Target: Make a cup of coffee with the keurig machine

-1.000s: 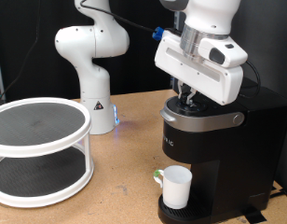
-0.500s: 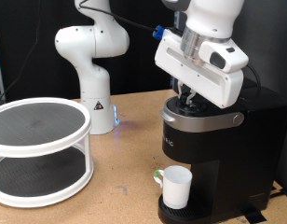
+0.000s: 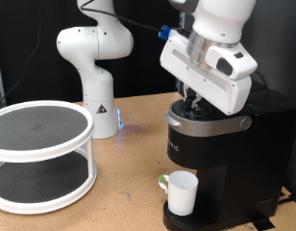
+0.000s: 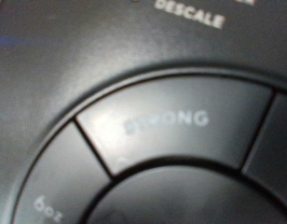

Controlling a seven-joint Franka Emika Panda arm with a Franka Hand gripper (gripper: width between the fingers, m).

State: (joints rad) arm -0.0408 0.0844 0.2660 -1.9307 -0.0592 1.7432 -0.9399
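The black keurig machine (image 3: 234, 164) stands at the exterior view's right with its lid down. The white cup (image 3: 181, 192) sits on its drip tray under the spout, handle towards the exterior view's left. My gripper (image 3: 193, 100) points down at the machine's round top control panel, fingertips at or just above it. The fingers are pale against the black top. The wrist view is filled by the panel from very close, with the "STRONG" button (image 4: 171, 121) in the middle, "DESCALE" lettering and a "6oz" segment. No fingers show there.
A white two-tier round rack (image 3: 42, 154) stands on the wooden table (image 3: 129, 183) at the exterior view's left. The lower part of my own white arm (image 3: 95, 67) stands at the back, with a small blue light beside its base.
My hand has shifted very slightly down and to the exterior view's right above the control panel. The cup and machine have not moved.
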